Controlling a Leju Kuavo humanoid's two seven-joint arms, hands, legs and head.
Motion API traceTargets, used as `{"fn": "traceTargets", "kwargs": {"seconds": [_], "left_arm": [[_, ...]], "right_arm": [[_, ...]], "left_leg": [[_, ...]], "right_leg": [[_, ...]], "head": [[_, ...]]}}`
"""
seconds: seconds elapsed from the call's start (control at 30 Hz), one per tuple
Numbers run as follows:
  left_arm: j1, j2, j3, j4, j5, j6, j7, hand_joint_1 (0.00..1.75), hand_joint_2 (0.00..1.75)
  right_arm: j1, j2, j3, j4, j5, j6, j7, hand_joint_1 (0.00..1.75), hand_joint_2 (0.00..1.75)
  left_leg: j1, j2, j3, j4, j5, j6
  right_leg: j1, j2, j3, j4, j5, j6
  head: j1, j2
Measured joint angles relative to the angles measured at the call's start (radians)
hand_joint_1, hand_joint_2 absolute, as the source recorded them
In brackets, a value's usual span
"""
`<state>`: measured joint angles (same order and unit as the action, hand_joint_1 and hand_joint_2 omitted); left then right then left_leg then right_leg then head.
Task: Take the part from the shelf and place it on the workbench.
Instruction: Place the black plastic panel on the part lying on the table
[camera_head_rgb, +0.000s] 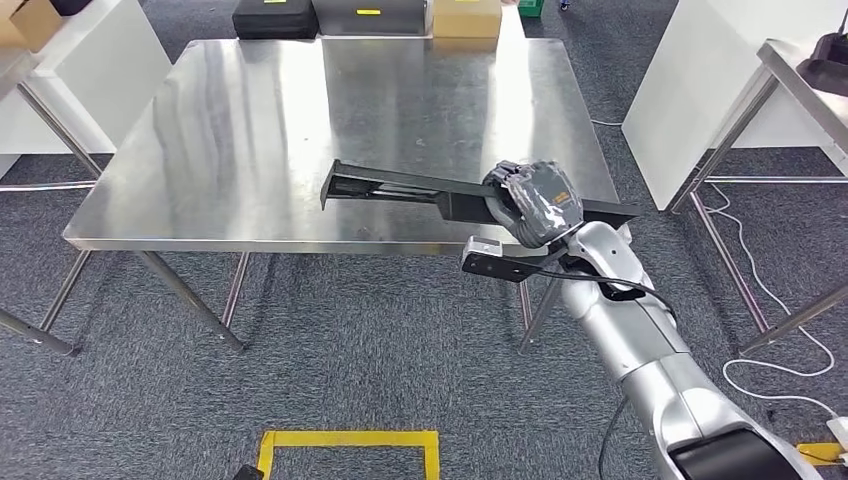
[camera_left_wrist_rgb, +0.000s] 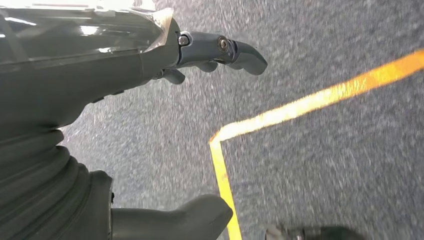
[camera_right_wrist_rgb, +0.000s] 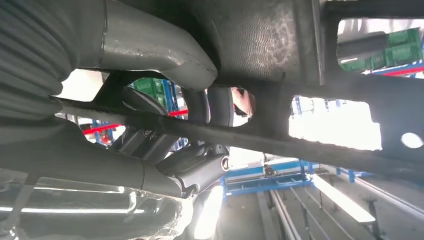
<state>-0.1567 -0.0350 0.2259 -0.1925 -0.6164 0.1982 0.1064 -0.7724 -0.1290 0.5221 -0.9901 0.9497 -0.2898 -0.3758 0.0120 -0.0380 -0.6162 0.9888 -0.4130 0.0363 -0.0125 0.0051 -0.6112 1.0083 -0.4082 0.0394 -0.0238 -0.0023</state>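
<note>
The part (camera_head_rgb: 400, 185) is a long black bar-shaped frame, held level well above the near right portion of the steel workbench (camera_head_rgb: 250, 130). My right hand (camera_head_rgb: 535, 203) grips it near its right half; one end sticks out past the bench's right edge. From the right wrist view the black part (camera_right_wrist_rgb: 320, 145) crosses close in front, with my right hand's fingers (camera_right_wrist_rgb: 200, 170) wrapped around it. My left hand (camera_left_wrist_rgb: 150, 55) hangs over grey carpet, its fingers apart and nothing in them.
Black cases (camera_head_rgb: 275, 18) and a cardboard box (camera_head_rgb: 466, 17) lie beyond the bench's far edge. Another steel table (camera_head_rgb: 800, 80) stands at the right, with a white cable (camera_head_rgb: 760, 290) on the carpet. Yellow floor tape (camera_head_rgb: 350, 440) marks a box near my feet.
</note>
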Motion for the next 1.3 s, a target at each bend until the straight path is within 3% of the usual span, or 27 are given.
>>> {"fn": "traceTargets", "kwargs": {"seconds": [0.03,0.07,0.1,0.13,0.17,0.2,0.23,0.27,0.3,0.33,0.37,0.4,0.47,0.5,0.6,0.63,0.73,0.8,0.9,0.93,0.97,1.03,1.1,1.17,1.3], "left_arm": [[0.0,0.0,0.004,0.0,-0.001,0.001,-0.001,0.0,1.75],[0.001,0.001,0.008,0.0,-0.001,0.001,-0.002,0.0,1.75],[0.002,0.0,0.011,0.0,-0.002,0.004,-0.003,0.0,1.75],[0.003,-0.002,0.013,0.0,-0.003,0.006,-0.003,0.0,1.75],[0.005,-0.004,0.015,0.0,-0.004,0.007,-0.003,0.0,1.75],[0.007,-0.003,0.016,0.0,-0.006,0.007,-0.003,0.0,1.75],[0.006,-0.003,0.018,0.0,-0.008,0.008,-0.003,0.0,1.75],[0.005,-0.004,0.02,0.0,-0.01,0.01,-0.002,0.0,1.75],[0.003,-0.003,0.022,0.0,-0.011,0.012,-0.002,0.0,1.75],[0.002,-0.005,0.023,0.0,-0.012,0.013,-0.001,0.0,1.75],[0.002,-0.006,0.024,0.0,-0.012,0.014,0.0,0.0,1.75],[0.003,-0.006,0.024,0.0,-0.012,0.014,0.0,0.0,1.75],[0.006,-0.006,0.025,0.0,-0.012,0.014,0.0,0.0,1.75],[0.006,-0.005,0.025,0.0,-0.012,0.014,0.0,0.0,1.75],[0.009,-0.004,0.025,0.001,-0.013,0.015,0.0,0.0,1.75],[0.01,-0.004,0.025,0.001,-0.013,0.015,0.0,0.0,1.75],[0.004,-0.006,0.026,0.0,-0.012,0.013,-0.022,0.0,1.75],[-0.001,-0.007,0.031,-0.002,-0.005,0.008,-0.05,0.0,1.75],[-0.007,-0.01,0.043,-0.002,0.008,-0.004,-0.08,0.0,1.75],[-0.007,-0.011,0.047,-0.002,0.009,-0.007,-0.087,0.0,1.75],[-0.007,-0.013,0.05,-0.002,0.009,-0.009,-0.096,0.0,1.75],[-0.008,-0.019,0.053,-0.002,0.005,-0.007,-0.119,0.0,1.75],[-0.014,-0.025,0.054,-0.003,0.001,-0.002,-0.139,0.0,1.75],[-0.019,-0.029,0.056,-0.003,-0.002,0.0,-0.147,0.0,1.75],[-0.018,-0.031,0.059,-0.003,0.004,0.006,-0.187,0.0,1.75]], "right_arm": [[-0.011,0.006,0.001,0.012,-0.005,0.003,-0.004,1.75,1.75],[-0.022,0.011,0.003,0.025,-0.007,0.003,-0.008,1.75,1.75],[-0.028,0.016,0.005,0.039,-0.008,0.003,-0.011,1.75,1.75],[-0.032,0.02,0.008,0.051,-0.008,0.004,-0.014,1.75,1.75],[-0.031,0.024,0.011,0.061,-0.006,0.004,-0.015,1.75,1.75],[-0.028,0.027,0.014,0.072,-0.005,0.004,-0.016,1.75,1.75],[-0.026,0.03,0.017,0.081,-0.004,0.005,-0.017,1.75,1.75],[-0.025,0.034,0.02,0.089,-0.003,0.005,-0.018,1.75,1.75],[-0.025,0.038,0.023,0.098,-0.003,0.005,-0.018,1.75,1.75],[-0.025,0.042,0.025,0.103,-0.002,0.005,-0.019,1.75,1.75],[-0.027,0.045,0.026,0.107,-0.002,0.005,-0.019,1.75,1.75],[-0.028,0.048,0.028,0.11,-0.002,0.005,-0.02,1.75,1.75],[-0.028,0.05,0.03,0.115,-0.003,0.005,-0.02,1.75,1.75],[-0.028,0.052,0.031,0.117,-0.003,0.005,-0.02,1.75,1.75],[-0.027,0.057,0.033,0.125,-0.002,0.01,-0.021,1.75,1.75],[-0.028,0.06,0.034,0.128,-0.001,0.013,-0.022,1.75,1.75],[-0.041,0.068,0.035,0.132,0.0,0.014,-0.022,1.75,1.75],[-0.054,0.074,0.035,0.143,-0.004,0.014,-0.021,1.75,1.75],[-0.069,0.089,0.038,0.19,0.003,0.013,-0.02,1.75,1.75],[-0.076,0.096,0.04,0.211,0.012,0.013,-0.019,1.75,1.75],[-0.085,0.103,0.044,0.233,0.02,0.013,-0.019,1.75,1.75],[-0.115,0.122,0.051,0.273,0.029,0.015,-0.022,1.75,1.75],[-0.148,0.144,0.058,0.307,0.032,0.018,-0.028,1.75,1.75],[-0.171,0.164,0.064,0.333,0.033,0.02,-0.031,1.75,1.75],[-0.194,0.187,0.073,0.369,0.034,0.019,-0.038,1.75,1.75]], "left_leg": [[0.001,-0.001,0.014,-0.013,-0.003,0.004],[0.003,0.0,0.03,-0.027,-0.006,0.01],[0.009,0.0,0.049,-0.04,-0.01,0.015],[0.017,0.0,0.062,-0.041,-0.014,0.011],[0.028,0.0,0.07,-0.037,-0.022,-0.001],[0.039,-0.002,0.075,-0.028,-0.036,-0.02],[0.048,-0.002,0.076,-0.018,-0.049,-0.04],[0.055,0.003,0.069,0.008,-0.055,-0.057],[0.056,0.013,0.026,0.079,-0.061,-0.069],[0.055,0.022,-0.028,0.157,-0.073,-0.073],[0.053,0.031,-0.088,0.236,-0.09,-0.072],[0.049,0.035,-0.145,0.293,-0.117,-0.069],[0.043,0.035,-0.177,0.265,-0.138,-0.06],[0.039,0.035,-0.175,0.213,-0.107,-0.052],[0.025,0.035,-0.149,0.045,0.083,-0.029],[0.02,0.034,-0.144,0.027,0.116,-0.027],[0.01,0.027,-0.129,0.028,0.107,-0.017],[0.007,0.024,-0.114,0.022,0.094,0.001],[-0.002,0.018,-0.096,0.022,0.074,0.019],[-0.006,0.014,-0.089,0.022,0.068,0.021],[-0.011,0.01,-0.081,0.022,0.062,0.023],[-0.021,0.006,-0.067,0.022,0.054,0.025],[-0.03,0.002,-0.062,0.024,0.046,0.024],[-0.036,-0.001,-0.061,0.029,0.039,0.024],[-0.032,-0.001,-0.06,0.029,0.037,0.024]], "right_leg": [[-0.001,-0.001,-0.004,0.014,0.0,0.006],[-0.003,-0.001,-0.026,0.062,-0.017,0.011],[-0.006,-0.002,-0.062,0.133,-0.039,0.022],[-0.014,-0.002,-0.096,0.181,-0.064,0.03],[-0.025,-0.002,-0.107,0.19,-0.065,0.045],[-0.035,0.0,-0.094,0.147,-0.047,0.066],[-0.039,0.002,-0.066,0.087,-0.027,0.066],[-0.042,0.005,-0.034,0.037,-0.017,0.053],[-0.038,0.006,-0.009,0.016,-0.027,0.027],[-0.035,0.004,0.015,0.012,-0.042,-0.005],[-0.033,0.003,0.039,0.006,-0.057,-0.021],[-0.03,0.003,0.059,0.003,-0.071,-0.029],[-0.029,0.004,0.09,0.002,-0.095,-0.028],[-0.028,0.005,0.107,0.001,-0.108,-0.027],[-0.018,0.01,0.144,0.002,-0.15,-0.011],[-0.013,0.011,0.149,-0.001,-0.161,-0.004],[-0.01,0.01,0.166,-0.012,-0.186,0.017],[-0.013,0.007,0.135,0.061,-0.217,0.016],[-0.007,0.005,-0.005,0.265,-0.266,0.007],[-0.003,0.005,-0.038,0.288,-0.257,0.01],[0.002,0.005,-0.052,0.271,-0.228,0.015],[0.014,0.005,-0.036,0.147,-0.137,0.018],[0.024,0.009,-0.006,0.037,-0.065,-0.001],[0.023,0.011,0.007,0.008,-0.042,-0.022],[0.021,0.011,0.008,0.006,-0.039,-0.028]], "head": [[0.001,0.0],[0.002,0.0],[0.002,0.0],[0.003,0.0],[0.003,0.0],[0.005,0.0],[0.005,0.0],[0.003,0.0],[0.001,0.0],[-0.003,0.0],[-0.005,0.0],[-0.005,0.0],[-0.005,0.0],[-0.005,0.0],[-0.005,0.0],[-0.004,0.0],[-0.001,0.0],[0.0,0.0],[0.001,0.0],[0.001,0.0],[0.001,0.0],[0.001,0.0],[0.0,0.0],[-0.001,0.0],[-0.001,0.0]]}}
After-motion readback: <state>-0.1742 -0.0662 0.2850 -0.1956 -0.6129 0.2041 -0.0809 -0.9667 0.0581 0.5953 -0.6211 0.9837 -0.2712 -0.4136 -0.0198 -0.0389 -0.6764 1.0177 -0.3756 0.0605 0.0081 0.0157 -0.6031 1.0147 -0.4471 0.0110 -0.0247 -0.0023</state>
